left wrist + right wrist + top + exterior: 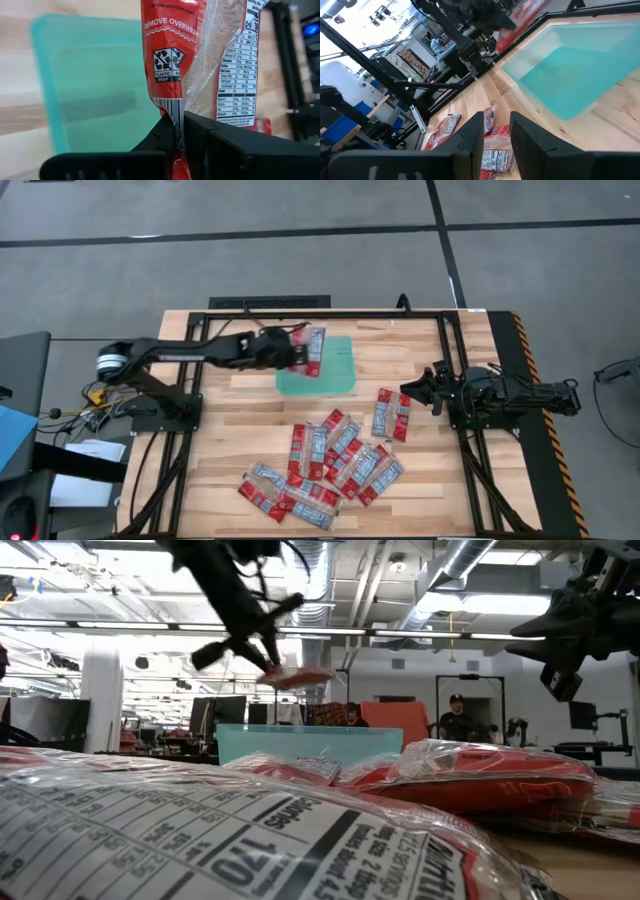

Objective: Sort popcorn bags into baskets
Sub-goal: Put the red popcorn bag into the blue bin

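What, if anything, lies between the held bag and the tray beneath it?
Nothing visible. The left hand holds the bag above the tray, whose floor looks bare beneath it. The other bags lie apart.

1. In the low view, a popcorn bag [230,840] lies so close to the lens that it blurs and blocks most of the desk.
2. The held bag [200,60] runs off the top of the left wrist view.
3. The green tray [335,375] is partly covered from above by the left pincer [298,350] and that bag.
4. The right pincer [496,131] hides part of the packets [492,150] below it.
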Controlling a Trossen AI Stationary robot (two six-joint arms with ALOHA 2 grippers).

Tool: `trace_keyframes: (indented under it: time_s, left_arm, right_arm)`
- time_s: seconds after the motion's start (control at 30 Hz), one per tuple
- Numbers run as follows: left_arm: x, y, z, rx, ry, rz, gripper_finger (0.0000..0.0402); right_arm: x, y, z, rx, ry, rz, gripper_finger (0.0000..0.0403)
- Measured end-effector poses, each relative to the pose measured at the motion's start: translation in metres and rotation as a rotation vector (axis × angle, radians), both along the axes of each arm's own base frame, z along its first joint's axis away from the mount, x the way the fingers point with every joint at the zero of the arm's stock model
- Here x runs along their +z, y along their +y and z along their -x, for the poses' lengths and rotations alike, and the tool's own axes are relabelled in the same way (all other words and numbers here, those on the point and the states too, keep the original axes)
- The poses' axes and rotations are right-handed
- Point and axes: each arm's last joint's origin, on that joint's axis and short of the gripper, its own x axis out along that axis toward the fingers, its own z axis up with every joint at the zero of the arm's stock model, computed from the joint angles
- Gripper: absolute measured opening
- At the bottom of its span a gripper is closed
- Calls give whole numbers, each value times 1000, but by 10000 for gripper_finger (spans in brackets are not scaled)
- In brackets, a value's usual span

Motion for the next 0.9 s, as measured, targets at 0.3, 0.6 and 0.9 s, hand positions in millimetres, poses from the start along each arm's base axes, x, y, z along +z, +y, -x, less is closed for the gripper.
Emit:
trace_keyframes:
  time_s: [0.3,0.6,0.9]
  left_arm:
    - [-37,14,-49,13,87,84,4]
    - [-58,21,-80,11,103,126,4]
    - [-58,23,-82,66,65,142,10]
  right_arm:
    - [0,-1,0,-23,0,10,118]
    - [0,-1,0,-23,0,12,118]
    - [0,-1,0,-24,1,29,118]
